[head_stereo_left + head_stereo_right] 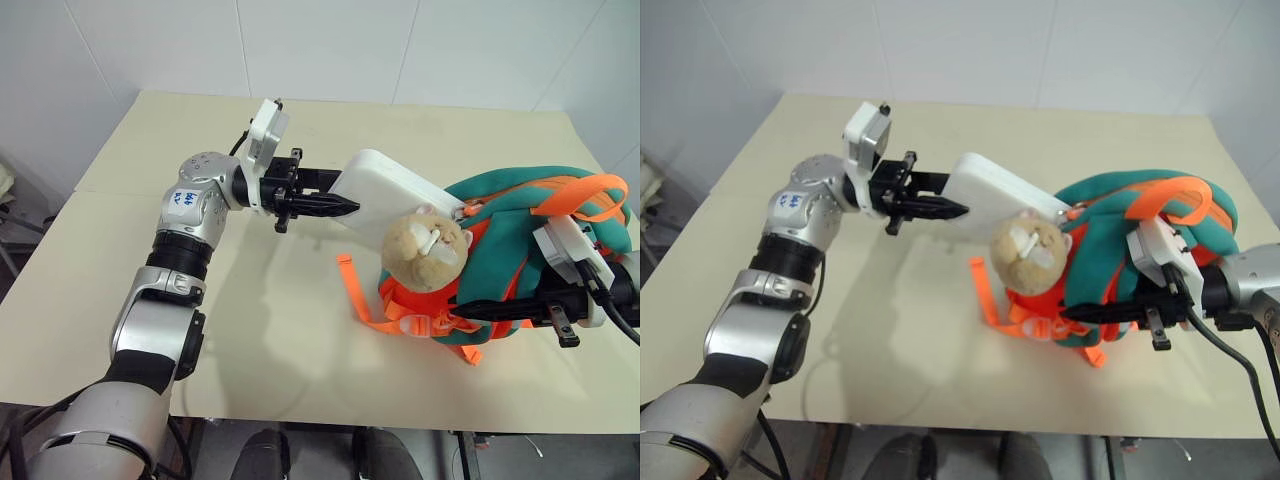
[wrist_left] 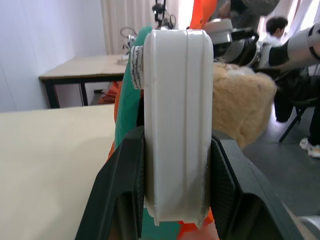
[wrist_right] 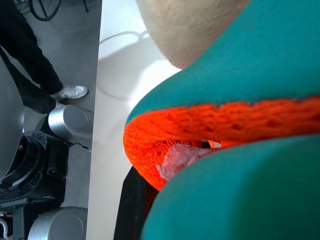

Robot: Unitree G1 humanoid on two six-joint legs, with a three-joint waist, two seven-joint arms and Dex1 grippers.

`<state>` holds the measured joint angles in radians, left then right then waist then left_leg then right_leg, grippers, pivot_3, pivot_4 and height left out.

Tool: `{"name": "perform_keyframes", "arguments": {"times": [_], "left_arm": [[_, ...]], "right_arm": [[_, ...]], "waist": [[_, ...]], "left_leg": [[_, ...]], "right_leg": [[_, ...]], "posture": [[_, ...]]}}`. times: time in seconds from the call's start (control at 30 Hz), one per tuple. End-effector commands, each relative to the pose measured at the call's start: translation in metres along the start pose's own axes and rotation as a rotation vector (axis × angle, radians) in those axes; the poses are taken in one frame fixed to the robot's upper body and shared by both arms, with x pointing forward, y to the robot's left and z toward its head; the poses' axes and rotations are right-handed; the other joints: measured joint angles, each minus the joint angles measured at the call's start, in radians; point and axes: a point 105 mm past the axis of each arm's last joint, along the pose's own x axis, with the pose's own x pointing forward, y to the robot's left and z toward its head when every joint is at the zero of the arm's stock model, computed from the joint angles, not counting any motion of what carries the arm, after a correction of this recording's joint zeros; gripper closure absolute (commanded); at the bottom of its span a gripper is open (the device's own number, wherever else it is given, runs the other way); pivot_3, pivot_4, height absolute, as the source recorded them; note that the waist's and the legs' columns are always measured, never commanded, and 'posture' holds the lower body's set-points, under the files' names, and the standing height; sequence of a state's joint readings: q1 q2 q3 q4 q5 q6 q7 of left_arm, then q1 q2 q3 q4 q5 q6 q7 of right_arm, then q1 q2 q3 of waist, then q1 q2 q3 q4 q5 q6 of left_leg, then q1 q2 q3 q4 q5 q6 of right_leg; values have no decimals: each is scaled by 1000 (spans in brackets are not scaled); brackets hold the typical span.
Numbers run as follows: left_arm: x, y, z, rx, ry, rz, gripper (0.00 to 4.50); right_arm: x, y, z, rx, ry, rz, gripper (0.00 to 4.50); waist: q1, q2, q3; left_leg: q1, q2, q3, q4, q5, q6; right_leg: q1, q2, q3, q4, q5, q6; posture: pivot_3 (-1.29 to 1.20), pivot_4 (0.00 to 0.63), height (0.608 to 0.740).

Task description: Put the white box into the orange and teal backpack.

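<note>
Lower right, our right gripper [image 1: 1080, 315] is clamped tight on the orange and teal backpack [image 1: 1120, 240], prob. to steady it. Frame centre, left gripper [image 1: 345, 207] pinches the white box [image 1: 390, 195] by its end, above the tabletop [image 1: 300, 330], far end touching the bag, ready for insertion.

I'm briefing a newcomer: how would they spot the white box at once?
On the beige table, find the teal and orange backpack. The white box hangs off the tabletop beside its plush head, pinched by the left gripper: the one flat, hard, plain-white case.
</note>
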<state>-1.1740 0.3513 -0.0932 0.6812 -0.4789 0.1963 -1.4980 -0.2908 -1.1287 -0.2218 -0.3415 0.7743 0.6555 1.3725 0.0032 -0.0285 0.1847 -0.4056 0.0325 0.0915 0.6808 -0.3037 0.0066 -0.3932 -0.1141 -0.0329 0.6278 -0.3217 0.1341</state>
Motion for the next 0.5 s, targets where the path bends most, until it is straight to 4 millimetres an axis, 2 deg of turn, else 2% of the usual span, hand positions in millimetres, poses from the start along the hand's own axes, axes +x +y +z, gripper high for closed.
{"name": "perform_keyframes", "arguments": {"times": [0.03, 0.3, 0.5], "left_arm": [[21, -2, 3, 38, 18, -75, 3185], [50, 2, -30, 49, 176, -82, 3185], [68, 10, -35, 38, 155, -46, 3185]], "right_arm": [[0, -1, 6, -33, -12, -5, 3924], [3, -3, 6, -38, -15, -2, 3924], [3, -3, 6, -41, -19, -4, 3924]], "waist": [[0, 0, 0], [2, 0, 0], [9, 0, 0]], "left_leg": [[0, 0, 0, 0, 0, 0], [1, 0, 0, 2, 0, 0], [1, 0, 0, 2, 0, 0]], "right_leg": [[0, 0, 0, 0, 0, 0], [0, 0, 0, -1, 0, 0], [0, -1, 0, 0, 0, 0]], "posture": [[0, 150, 740], [0, 150, 740], [0, 150, 740]]}}
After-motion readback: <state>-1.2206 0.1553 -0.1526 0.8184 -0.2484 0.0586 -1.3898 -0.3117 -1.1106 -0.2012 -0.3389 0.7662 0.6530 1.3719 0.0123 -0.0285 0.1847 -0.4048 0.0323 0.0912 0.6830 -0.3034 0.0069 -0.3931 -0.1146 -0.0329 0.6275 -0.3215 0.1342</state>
